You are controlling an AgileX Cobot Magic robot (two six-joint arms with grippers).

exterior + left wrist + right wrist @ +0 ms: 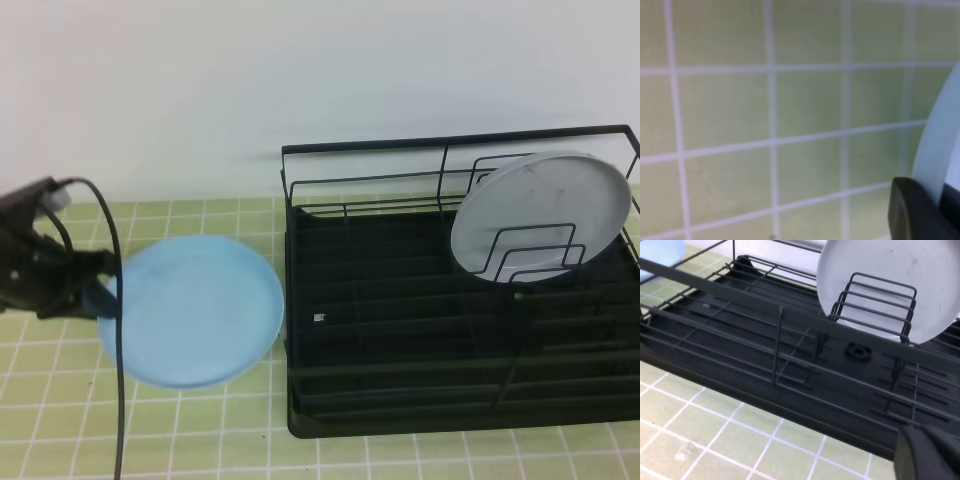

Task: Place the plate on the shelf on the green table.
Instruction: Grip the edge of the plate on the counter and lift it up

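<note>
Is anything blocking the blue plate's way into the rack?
Nothing visible lies between the plate and the shelf. A grey-white plate leans in the back right dividers; the left slots look free.

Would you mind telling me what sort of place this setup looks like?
Probably a mock kitchen counter: a green table of small tiles, a black wire shelf holding a grey-white plate, and a blue plate beside it, against a plain white wall.
</note>
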